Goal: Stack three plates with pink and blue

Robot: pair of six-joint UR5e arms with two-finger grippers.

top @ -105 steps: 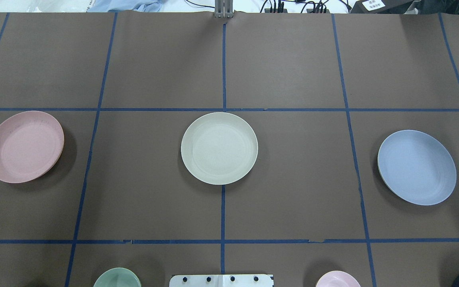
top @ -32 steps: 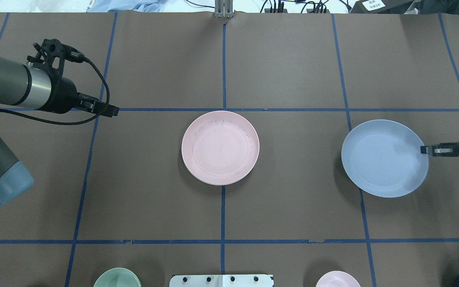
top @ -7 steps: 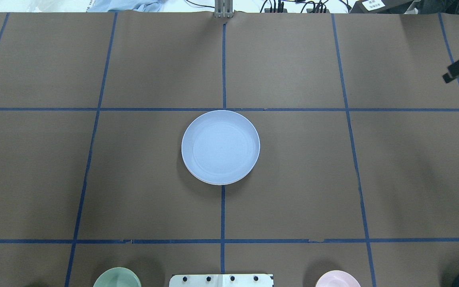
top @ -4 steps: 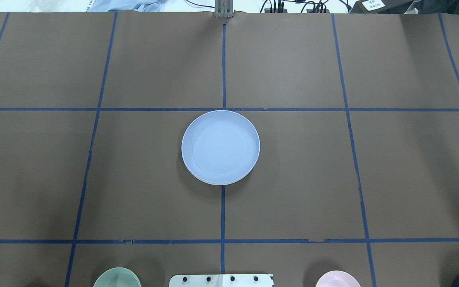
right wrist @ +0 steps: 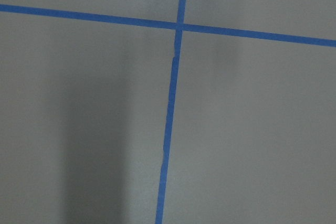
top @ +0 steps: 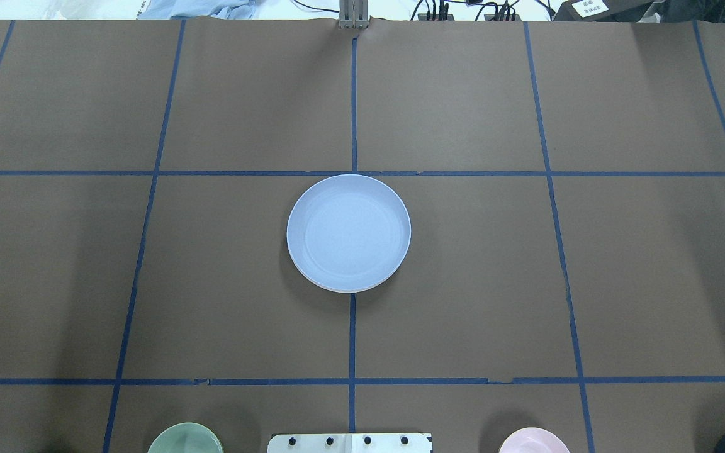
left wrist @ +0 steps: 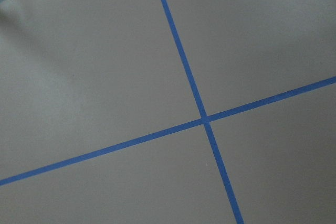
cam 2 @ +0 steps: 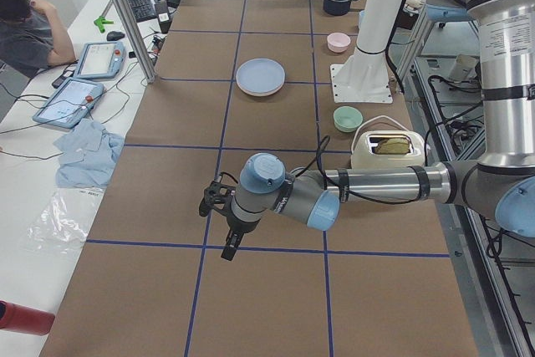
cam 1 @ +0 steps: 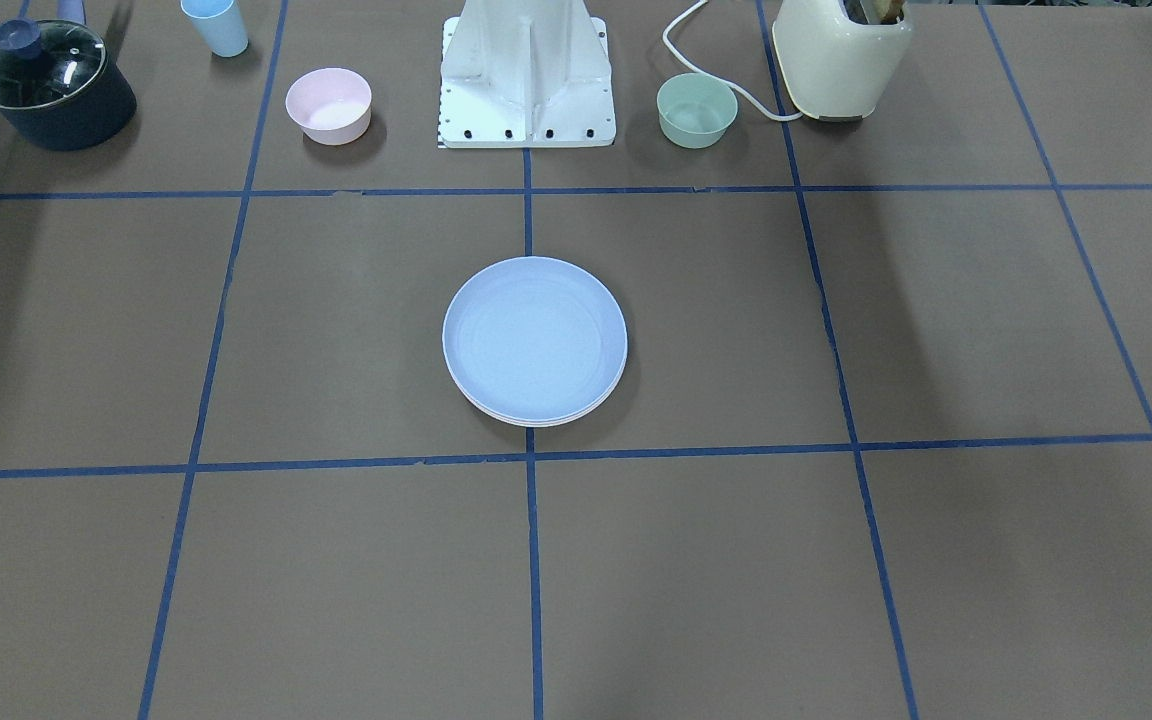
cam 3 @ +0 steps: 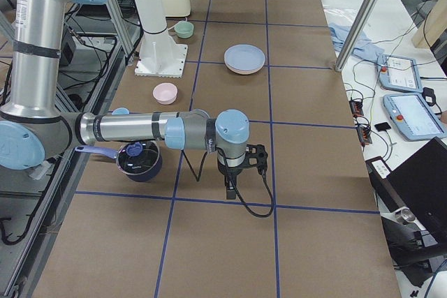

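Observation:
The pale blue plate lies on top of a stack at the table's middle; it also shows in the front view. The pale pink plate shows only as a thin rim under it. The cream-white plate is hidden beneath them. My left gripper hangs over bare table far off to the robot's left, seen only in the left side view. My right gripper hangs over bare table far off to the robot's right, seen only in the right side view. I cannot tell whether either is open or shut. Both wrist views show mostly brown table and blue tape.
Near the robot's base stand a small pink bowl, a small green bowl, a dark lidded pot, a blue cup and a cream toaster. An operator sits beside the table.
The pink plate went onto the cream one, then the blue plate onto the pink. Over the last second the right gripper stayed beyond the overhead view's right edge; the stack has not moved.

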